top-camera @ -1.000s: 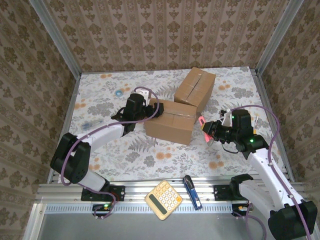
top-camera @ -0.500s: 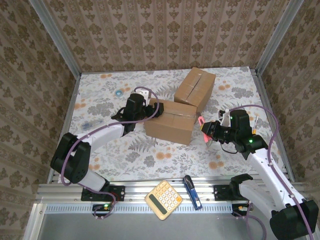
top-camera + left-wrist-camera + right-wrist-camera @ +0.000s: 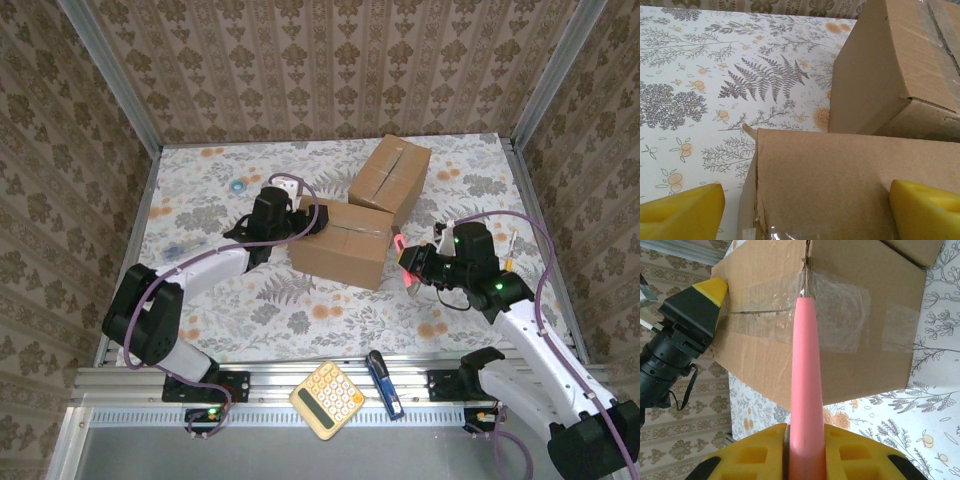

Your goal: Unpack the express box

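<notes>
**Setting:** robot test cell in lab, dressed as domestic room.

**Evidence:**
- damask wallpaper panels (image 3: 330,60) at 9, 12 and 3 o'clock, framed by bare aluminium posts (image 3: 110,75)
- floral table cover (image 3: 300,310) at centre
- slotted aluminium rail (image 3: 290,380) at 6 o'clock, arm bases (image 3: 205,388) bolted on
- purple cable (image 3: 190,268) run along robot arm (image 3: 150,320) at 8 o'clock
- taped cardboard boxes (image 3: 342,243) mid-table
- calculator (image 3: 327,400) on rail at 6 o'clock

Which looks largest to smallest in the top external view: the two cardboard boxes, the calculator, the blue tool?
1. near box
2. far box
3. calculator
4. blue tool
</notes>
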{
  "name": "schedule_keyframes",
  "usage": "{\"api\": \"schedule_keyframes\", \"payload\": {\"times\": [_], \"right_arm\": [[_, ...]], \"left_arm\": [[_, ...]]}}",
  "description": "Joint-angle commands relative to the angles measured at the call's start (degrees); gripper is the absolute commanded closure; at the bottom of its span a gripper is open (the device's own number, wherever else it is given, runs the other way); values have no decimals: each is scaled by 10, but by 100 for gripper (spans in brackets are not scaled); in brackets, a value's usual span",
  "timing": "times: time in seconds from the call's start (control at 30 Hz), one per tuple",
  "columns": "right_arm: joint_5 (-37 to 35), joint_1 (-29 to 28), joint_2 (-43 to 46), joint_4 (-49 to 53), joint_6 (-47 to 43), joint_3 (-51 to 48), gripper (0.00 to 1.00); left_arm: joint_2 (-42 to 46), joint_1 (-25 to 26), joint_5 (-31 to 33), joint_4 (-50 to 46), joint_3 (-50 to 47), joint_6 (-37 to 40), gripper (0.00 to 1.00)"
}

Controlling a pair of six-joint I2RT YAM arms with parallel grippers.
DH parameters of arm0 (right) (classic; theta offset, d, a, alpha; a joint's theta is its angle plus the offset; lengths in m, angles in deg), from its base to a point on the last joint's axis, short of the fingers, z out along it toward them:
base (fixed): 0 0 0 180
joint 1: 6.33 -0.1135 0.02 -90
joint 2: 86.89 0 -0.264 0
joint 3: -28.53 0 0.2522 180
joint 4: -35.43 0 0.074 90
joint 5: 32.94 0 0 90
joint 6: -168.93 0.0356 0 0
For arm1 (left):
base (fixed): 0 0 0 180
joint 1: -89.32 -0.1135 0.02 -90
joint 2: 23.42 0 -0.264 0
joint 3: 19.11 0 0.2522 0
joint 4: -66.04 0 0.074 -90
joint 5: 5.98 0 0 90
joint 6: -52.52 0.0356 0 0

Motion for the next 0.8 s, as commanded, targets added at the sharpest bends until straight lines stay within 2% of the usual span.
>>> {"api": "schedule_keyframes", "payload": {"times": [0.0, 0.77], "right_arm": [[17, -18, 14, 14, 11, -10, 100], [-16, -68, 45, 42, 51, -35, 100]], "left_arm": [[-45, 5, 4, -104, -36, -6, 15], [-51, 5, 4, -105, -37, -12, 15]]}}
